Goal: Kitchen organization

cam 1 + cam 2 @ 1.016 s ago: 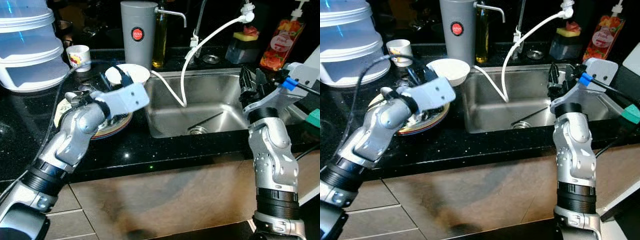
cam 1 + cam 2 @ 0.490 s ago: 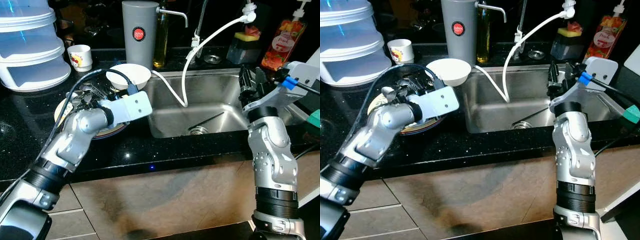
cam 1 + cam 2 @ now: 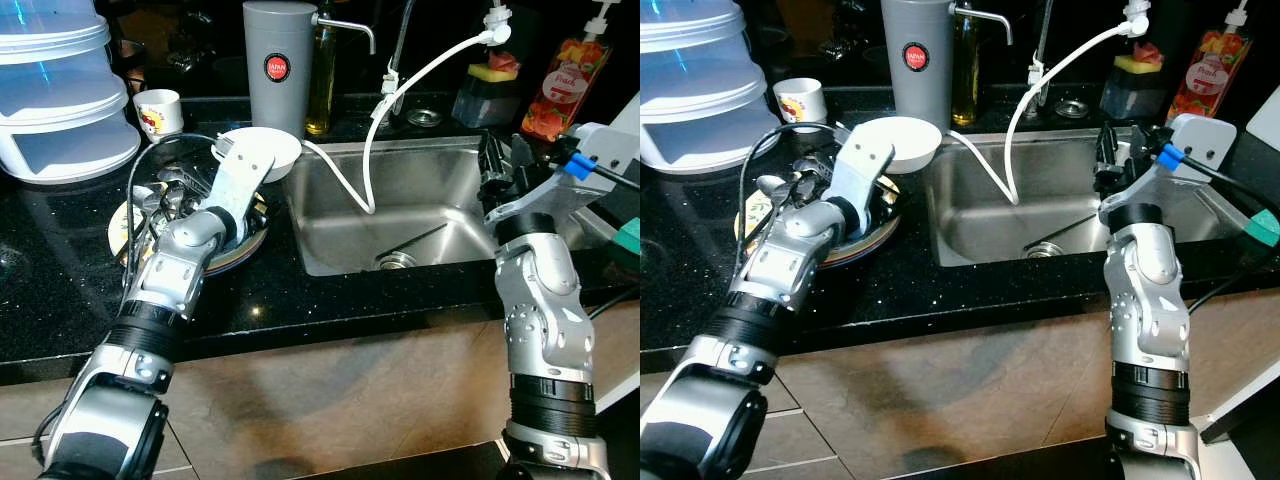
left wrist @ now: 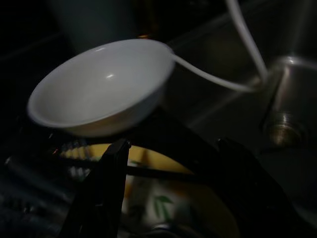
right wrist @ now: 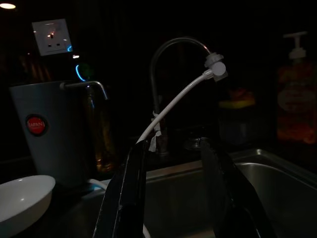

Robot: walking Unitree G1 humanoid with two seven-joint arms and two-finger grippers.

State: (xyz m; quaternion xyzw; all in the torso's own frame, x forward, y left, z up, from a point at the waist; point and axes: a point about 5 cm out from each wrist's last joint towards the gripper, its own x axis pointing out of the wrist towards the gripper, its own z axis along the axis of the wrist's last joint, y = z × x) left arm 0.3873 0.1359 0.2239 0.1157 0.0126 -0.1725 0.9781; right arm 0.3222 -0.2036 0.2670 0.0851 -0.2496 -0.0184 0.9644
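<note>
A patterned plate (image 3: 238,249) with several metal utensils (image 3: 163,192) on it lies on the black counter left of the sink. A white bowl (image 3: 277,149) stands just behind the plate, at the sink's corner. My left gripper (image 4: 173,184) hovers low over the plate and points at the bowl, open; a thin dark utensil handle (image 4: 153,172) crosses between its fingers without being gripped. My right gripper (image 3: 503,160) is held up over the sink's right rim, open with nothing in it.
The steel sink (image 3: 420,205) has a white hose (image 3: 420,72) hanging into it. Behind stand a grey canister (image 3: 278,65), an oil bottle (image 3: 320,70), a small cup (image 3: 158,112), stacked white containers (image 3: 55,95), a sponge holder (image 3: 487,85) and a soap bottle (image 3: 565,85).
My left wrist has swung from lying across the plate toward the sink to pointing away at the white bowl. The right arm has stayed still.
</note>
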